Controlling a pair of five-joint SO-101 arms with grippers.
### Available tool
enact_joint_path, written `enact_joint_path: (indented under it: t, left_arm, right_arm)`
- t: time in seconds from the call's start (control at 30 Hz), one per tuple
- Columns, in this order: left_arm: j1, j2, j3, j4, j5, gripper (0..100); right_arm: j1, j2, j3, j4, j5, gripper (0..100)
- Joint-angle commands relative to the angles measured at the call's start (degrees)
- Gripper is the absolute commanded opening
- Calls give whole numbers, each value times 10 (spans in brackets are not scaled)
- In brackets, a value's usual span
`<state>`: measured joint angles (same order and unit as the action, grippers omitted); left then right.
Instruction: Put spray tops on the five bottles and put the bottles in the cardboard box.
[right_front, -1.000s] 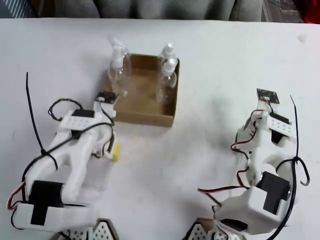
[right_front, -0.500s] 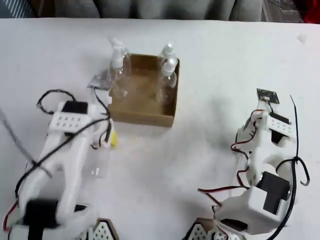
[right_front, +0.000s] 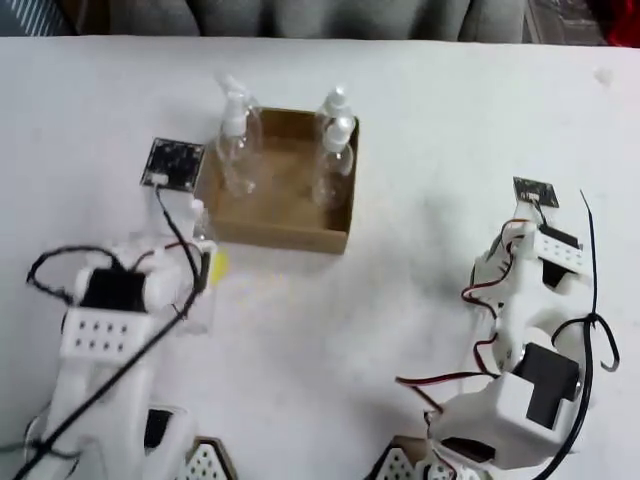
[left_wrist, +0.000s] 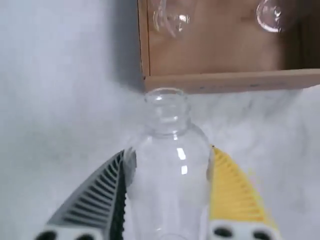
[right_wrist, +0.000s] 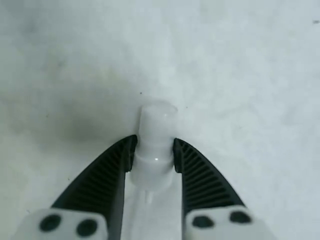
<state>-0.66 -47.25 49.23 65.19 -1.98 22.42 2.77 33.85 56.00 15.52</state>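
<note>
the clear bottle (left_wrist: 168, 172) is showing as see-through plastic with a round shoulder and a short threaded neck, its mouth standing open with no spray top on it. the spray top (right_wrist: 157, 120) is looking like a small white cylinder with a wider collar below its rounded head.

the cardboard box (right_front: 285, 236) is sitting open on the white worktop (right_front: 420, 110), toward the far half and on the left arm's side. what look like four capped bottles (right_front: 338, 150) are standing inside it, two against the box's left wall and two against its right wall, each wearing a white sprayer. the brown floor between them is lying bare. from the left wrist view, two rounded clear bottoms are showing inside the box.

the left tool (left_wrist: 167, 152) is clamping the clear bottle around its body, the grey finger pressing one side and the yellow finger the other. the neck is sticking out past the fingertips and pointing at the box's near wall close to a corner; whether it is touching the wall cannot be told.

the right tool (right_wrist: 154, 145), well apart from the box on the worktop's other side, is pinching the spray top at its collar between two black ribbed fingers, the head poking out beyond the tips over the white surface.
</note>
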Motion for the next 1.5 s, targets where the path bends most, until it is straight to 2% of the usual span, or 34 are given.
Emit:
enact_joint_path:
  t: [0.0, 0.2, 0.47, 0.63, 0.8, 1.17, 1.47]
  left_arm:
    - [0, -104, 16, -33, 7, 20]
    - [-4, -223, 45, -35, 7, 20]
    - [-5, -386, 126, -84, 7, 20]
    - [-5, -473, 168, -122, 7, 20]
    - [0, -536, 214, -195, 7, 20]
    - [19, -572, 305, -367, 7, 20]
    - [110, -572, 358, -403, 7, 20]
  right_arm:
    - [0, -5, 2, -15, -6, 16]
    - [-15, -41, -36, 25, -5, 16]
    - [-30, -238, -157, 170, -7, 16]
    - [-80, -382, -162, 175, -10, 16]
    - [-148, -504, -163, 173, -10, 16]
    - [-362, -656, -123, -68, -11, 16]
    - [-462, -732, -55, -287, -11, 16]
